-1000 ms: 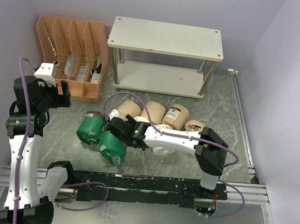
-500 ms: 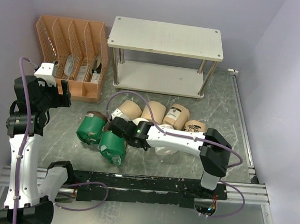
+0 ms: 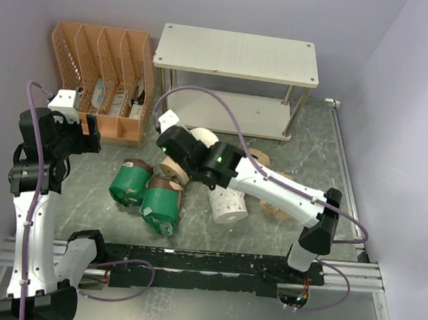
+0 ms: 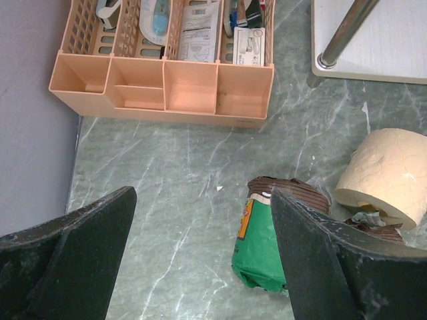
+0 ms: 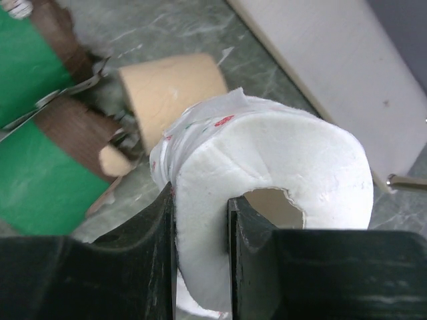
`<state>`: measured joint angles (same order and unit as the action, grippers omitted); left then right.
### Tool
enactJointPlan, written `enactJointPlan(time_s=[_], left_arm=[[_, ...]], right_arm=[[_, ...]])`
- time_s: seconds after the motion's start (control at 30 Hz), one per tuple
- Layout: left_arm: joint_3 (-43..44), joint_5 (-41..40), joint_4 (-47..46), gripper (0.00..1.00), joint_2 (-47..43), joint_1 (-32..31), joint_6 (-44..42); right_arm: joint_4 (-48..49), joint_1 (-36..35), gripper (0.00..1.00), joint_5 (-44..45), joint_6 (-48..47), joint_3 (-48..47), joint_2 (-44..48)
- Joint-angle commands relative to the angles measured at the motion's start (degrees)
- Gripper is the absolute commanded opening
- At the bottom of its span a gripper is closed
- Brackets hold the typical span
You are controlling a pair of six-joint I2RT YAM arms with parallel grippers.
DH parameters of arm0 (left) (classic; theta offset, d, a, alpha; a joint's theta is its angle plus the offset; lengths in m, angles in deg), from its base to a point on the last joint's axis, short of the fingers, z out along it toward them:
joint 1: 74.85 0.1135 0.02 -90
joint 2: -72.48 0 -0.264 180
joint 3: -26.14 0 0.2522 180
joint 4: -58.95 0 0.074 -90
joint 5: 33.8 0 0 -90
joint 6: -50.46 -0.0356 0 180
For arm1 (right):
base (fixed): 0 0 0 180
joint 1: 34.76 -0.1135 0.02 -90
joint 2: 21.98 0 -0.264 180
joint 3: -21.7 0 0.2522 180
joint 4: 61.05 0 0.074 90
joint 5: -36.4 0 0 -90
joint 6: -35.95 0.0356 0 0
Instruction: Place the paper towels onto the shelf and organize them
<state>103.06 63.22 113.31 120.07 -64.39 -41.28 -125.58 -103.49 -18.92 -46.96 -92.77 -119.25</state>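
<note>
the white roll (image 5: 267,167) hangs clear of the table (image 3: 311,153), just in front of the shelf (image 3: 237,54) near its left end. no roll shows on either board yet. the right end effector (image 5: 201,200) holds the roll by its wall, one finger in the core and one outside. to carry it well, the arm likely needs to keep the roll level, clear the front leg, and set it deep at one end of a board so the others can line up beside it. a pinch on soft paper may slip if swung. the right wrist view shows that grip, which the top view hides. the top view shows the green rolls (image 3: 129,183), a tan roll (image 3: 172,168) and another white one (image 3: 227,204) on the table. the left end effector (image 4: 200,253) stands wide and empty.
</note>
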Motion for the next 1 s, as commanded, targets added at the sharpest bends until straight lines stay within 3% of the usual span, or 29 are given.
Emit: enactJointPlan(time_s=[0.0, 0.23, 0.53, 0.97], left_arm=[[1.19, 3.7, -0.13, 0.93, -0.13, 0.89, -0.85], [2.09, 6.32, 0.28, 0.94, 1.62, 1.36, -1.15], [2.07, 11.36, 0.57, 0.94, 2.99, 5.48, -1.24], [2.26, 15.81, 1.49, 0.94, 3.79, 6.37, -1.51]], right_arm=[[1.98, 6.89, 0.0, 0.52, -7.52, -4.4, -2.24], [9.87, 16.83, 0.0, -7.03, -14.12, -13.01, -9.12], [17.84, 21.6, 0.0, -13.01, -19.89, -22.44, -20.39], [36.18, 21.84, 0.0, -7.41, -24.66, -14.81, -24.94]])
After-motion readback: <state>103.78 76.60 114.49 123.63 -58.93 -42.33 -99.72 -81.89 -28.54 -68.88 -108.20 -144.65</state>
